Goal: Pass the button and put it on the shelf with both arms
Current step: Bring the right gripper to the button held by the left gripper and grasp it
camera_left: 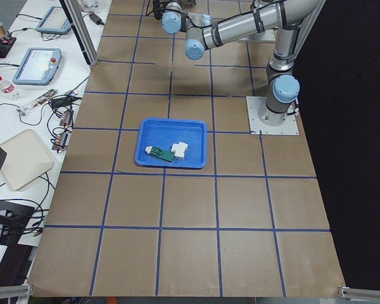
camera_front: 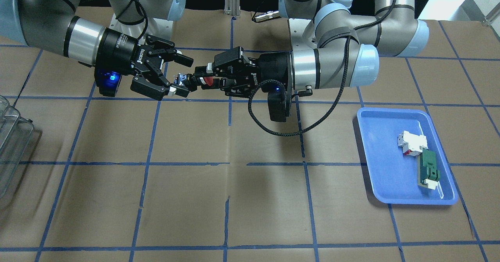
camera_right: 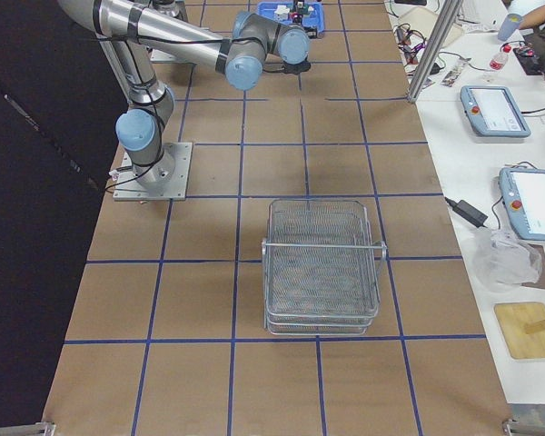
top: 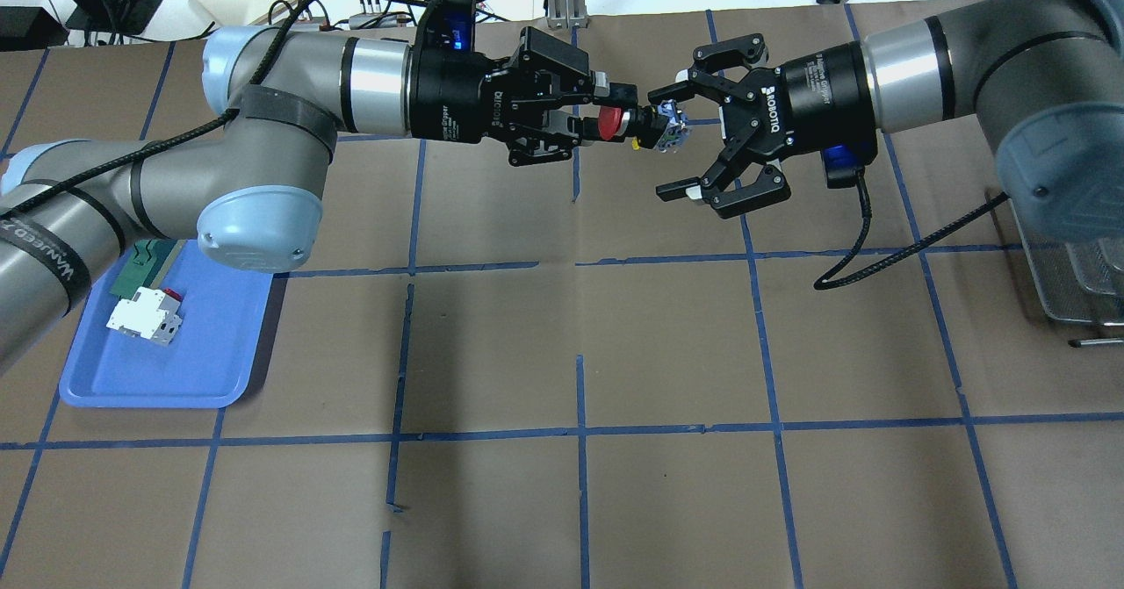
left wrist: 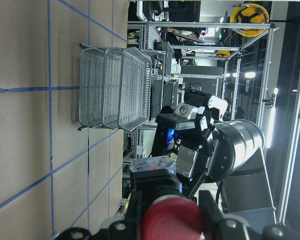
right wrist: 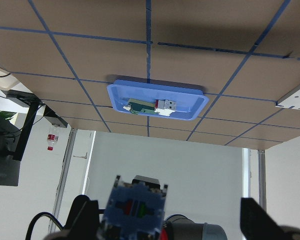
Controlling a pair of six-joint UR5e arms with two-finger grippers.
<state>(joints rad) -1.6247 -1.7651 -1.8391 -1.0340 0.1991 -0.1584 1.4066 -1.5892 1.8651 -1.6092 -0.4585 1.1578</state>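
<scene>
My left gripper [top: 625, 120] is shut on the button [top: 608, 122] and holds it level, high above the table, red cap toward the palm and bluish-silver base pointing at the right arm. My right gripper [top: 667, 143] is open, and the button's base [top: 668, 124] sits between its spread fingers, nearer one of them, without a grip. The front view shows the same: left gripper [camera_front: 200, 80], button [camera_front: 210, 82], right gripper [camera_front: 184, 76]. The right wrist view shows the base [right wrist: 135, 207] close up. The wire-mesh shelf [camera_right: 322, 268] stands on the table on my right side.
A blue tray [top: 176, 369] on my left side holds a white-and-red block [top: 145, 321] and a green-and-white long part [top: 140, 269]. The shelf also shows well in from the table edge [top: 1076, 282]. A black cable [camera_front: 281, 131] hangs below the left wrist.
</scene>
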